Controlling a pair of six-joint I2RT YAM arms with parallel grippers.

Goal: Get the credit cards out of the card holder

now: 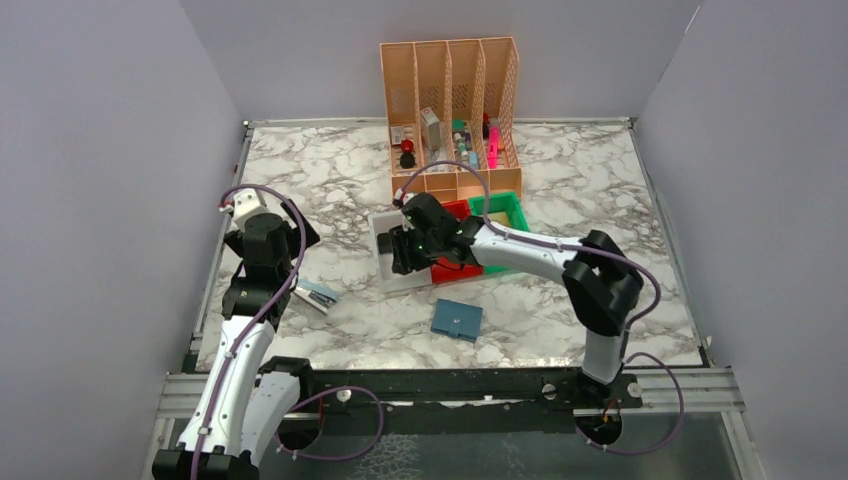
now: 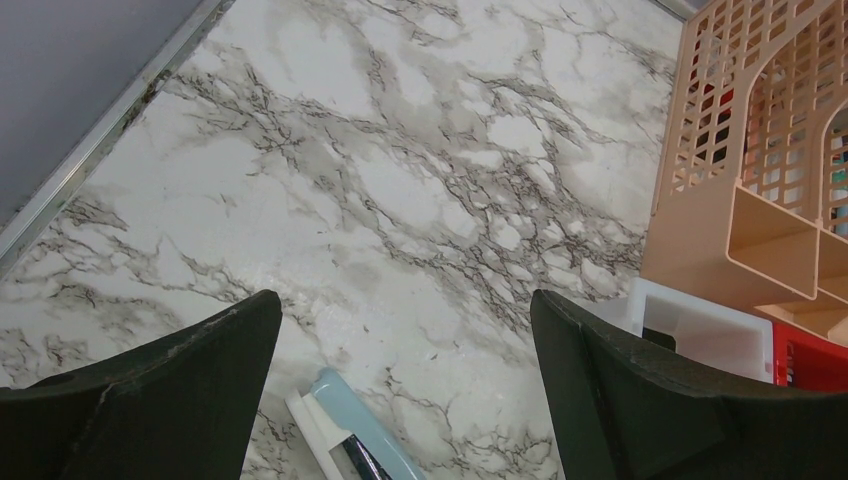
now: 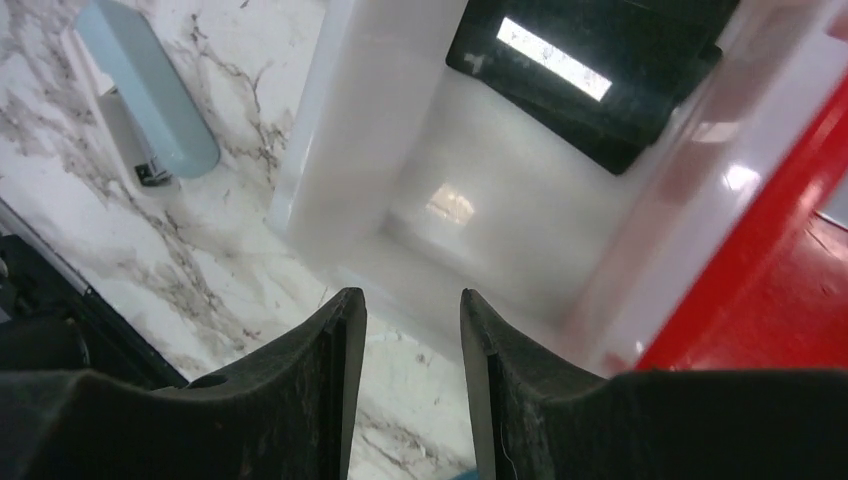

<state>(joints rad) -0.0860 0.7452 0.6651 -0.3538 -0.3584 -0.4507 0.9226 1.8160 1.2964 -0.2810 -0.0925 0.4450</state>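
- The marble table (image 1: 560, 190) is the biggest thing, and grey walls stand round it
- The left arm (image 1: 235, 350) stands at the left side of the table
- The right arm (image 1: 530, 250) bends from the right side over toward the middle
- A tall peach file rack (image 1: 450, 60) stands at the back, with small things in its slots
- Three bins sit side by side just in front of the rack: a white bin (image 1: 378, 240) on the left, a red bin (image 1: 455, 272) touching it, and a green bin (image 1: 515, 205) on the right
- The left gripper (image 2: 405, 300) hangs above the bare table with its jaws very wide, and nothing is in them
- The right gripper (image 3: 410, 300) hangs over the white bin, by its edge; its jaws have only a thin gap, and nothing is between them
- The card holder (image 1: 457, 320) lies flat on the table, folded shut, in front of the red bin and not touching it, apart from both grippers
- A light blue and white thing (image 1: 318, 296) lies on the table just beside the left arm
- A dark flat thing (image 3: 590, 80) with a shiny stripe lies inside the white bin; I cannot tell what it is
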